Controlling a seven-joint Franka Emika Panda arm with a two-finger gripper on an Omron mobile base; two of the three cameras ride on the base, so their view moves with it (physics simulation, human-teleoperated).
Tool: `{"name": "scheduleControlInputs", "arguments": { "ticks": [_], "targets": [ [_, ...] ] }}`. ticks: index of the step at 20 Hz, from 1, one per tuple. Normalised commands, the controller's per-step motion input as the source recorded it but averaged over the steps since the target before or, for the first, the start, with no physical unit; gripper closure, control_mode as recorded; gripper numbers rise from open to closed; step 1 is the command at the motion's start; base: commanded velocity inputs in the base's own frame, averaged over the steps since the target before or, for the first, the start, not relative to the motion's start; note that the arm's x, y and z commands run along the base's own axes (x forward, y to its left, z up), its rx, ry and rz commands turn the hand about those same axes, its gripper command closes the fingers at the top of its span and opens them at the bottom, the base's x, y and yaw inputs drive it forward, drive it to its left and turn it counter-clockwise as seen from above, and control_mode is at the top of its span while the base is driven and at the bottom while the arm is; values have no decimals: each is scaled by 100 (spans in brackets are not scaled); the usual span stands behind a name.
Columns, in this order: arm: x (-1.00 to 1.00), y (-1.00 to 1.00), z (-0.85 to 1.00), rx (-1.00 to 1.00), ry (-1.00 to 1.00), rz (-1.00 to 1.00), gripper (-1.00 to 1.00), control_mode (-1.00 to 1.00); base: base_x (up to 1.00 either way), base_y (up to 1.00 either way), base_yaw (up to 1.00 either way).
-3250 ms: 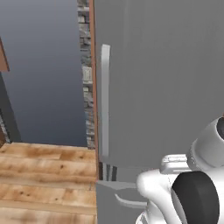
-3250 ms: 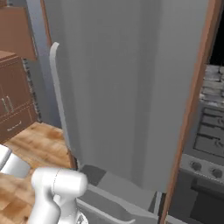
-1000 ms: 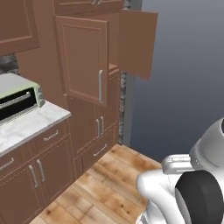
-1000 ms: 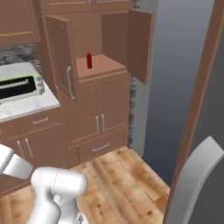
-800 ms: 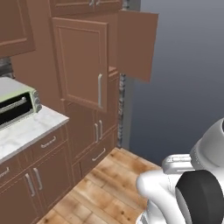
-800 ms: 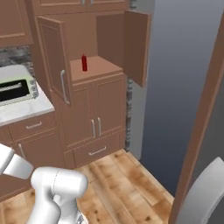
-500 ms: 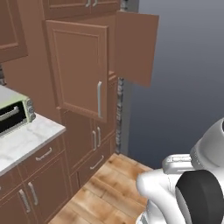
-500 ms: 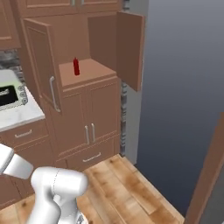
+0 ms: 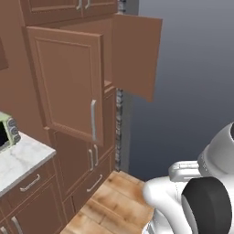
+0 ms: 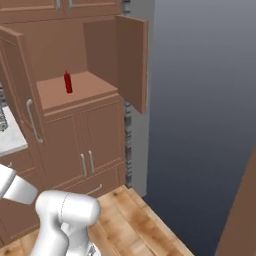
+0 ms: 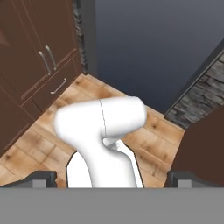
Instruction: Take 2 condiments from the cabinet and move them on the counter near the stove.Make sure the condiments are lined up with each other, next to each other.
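From the left base view, the cabinet (image 9: 68, 87) stands with both doors swung open, its near door nearly face-on to the camera and hiding the shelf inside; the step in hand looks like the approach, so the base should square up in front of the opening before the arm reaches, keeping clear of that near door. A corner of the marble worktop (image 9: 20, 160) lies at lower left. In the right base view the red bottle (image 10: 68, 82) stands upright on the shelf, toward its back left, alone as far as I can tell; the brown bottle I cannot make out. In the hand view the pincer (image 11: 111, 178) points down at the wood floor (image 11: 39, 140) with its two dark tips set wide apart and nothing between them, so the bottle sits well above and well apart from it.
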Motion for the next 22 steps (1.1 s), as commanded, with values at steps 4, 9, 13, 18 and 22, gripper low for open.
{"name": "scheduleControlInputs", "arguments": {
  "ticks": [4,9,13,18,22],
  "targets": [
    [0,0,0,0,0,0,-100,100,57,-12,-7],
    [0,0,0,0,0,0,-100,100,62,-12,-5],
    [0,0,0,0,0,0,-100,100,71,-12,-2],
    [0,0,0,0,0,0,-100,100,80,-8,0],
    [0,0,0,0,0,0,-100,100,79,0,4]
  ]
}}
